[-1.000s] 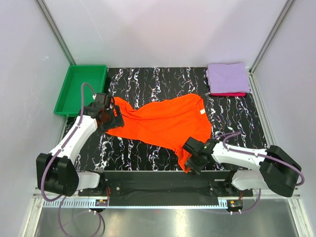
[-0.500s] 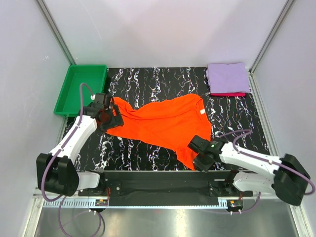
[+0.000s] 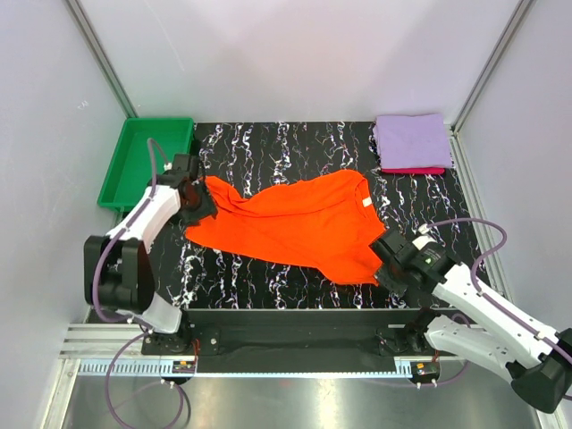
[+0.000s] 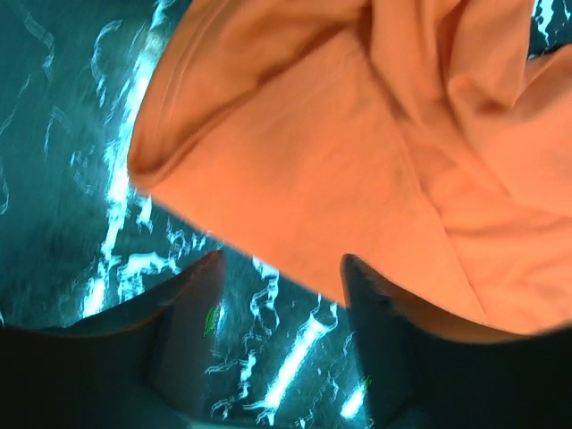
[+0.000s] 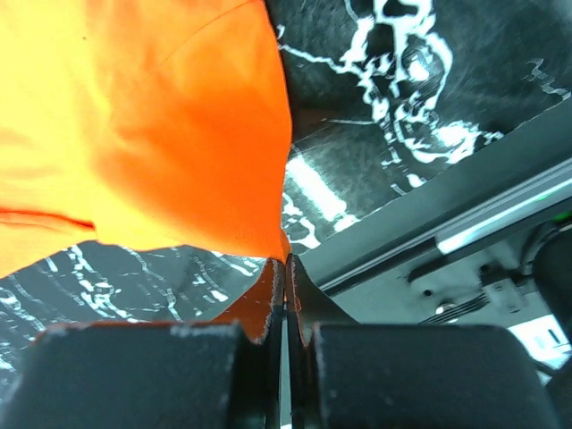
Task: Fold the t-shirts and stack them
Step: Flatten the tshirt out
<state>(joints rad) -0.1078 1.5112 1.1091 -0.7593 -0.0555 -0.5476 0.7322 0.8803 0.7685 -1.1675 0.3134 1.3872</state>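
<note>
White panels wall in a black, white-veined desk (image 3: 268, 143), and most of its middle is taken by the orange-red t-shirt (image 3: 295, 223), which lies open but rumpled, its collar toward the far right and its body slanting down to the near right edge. A green tray (image 3: 109, 170) sits at the far left corner. At the far right corner the lavender t-shirt (image 3: 413, 140) lies folded on top of the crimson-pink t-shirt (image 3: 416, 170), so two garments look done and the large one is left. The step in hand appears to be taking hold of two ends of that shirt in order to pull it flat before folding. The next move calls for the left side to get a firm hold, then for both arms to draw apart and lay the cloth smooth. The right tool (image 5: 284, 268) has its fingers pressed together on the shirt's near right corner, just beside the desk's front edge. The left tool (image 4: 281, 268) stands spread at the shirt's left end, and the cloth's edge reaches the gap between its fingers; whether they touch it yet is hard to tell.
</note>
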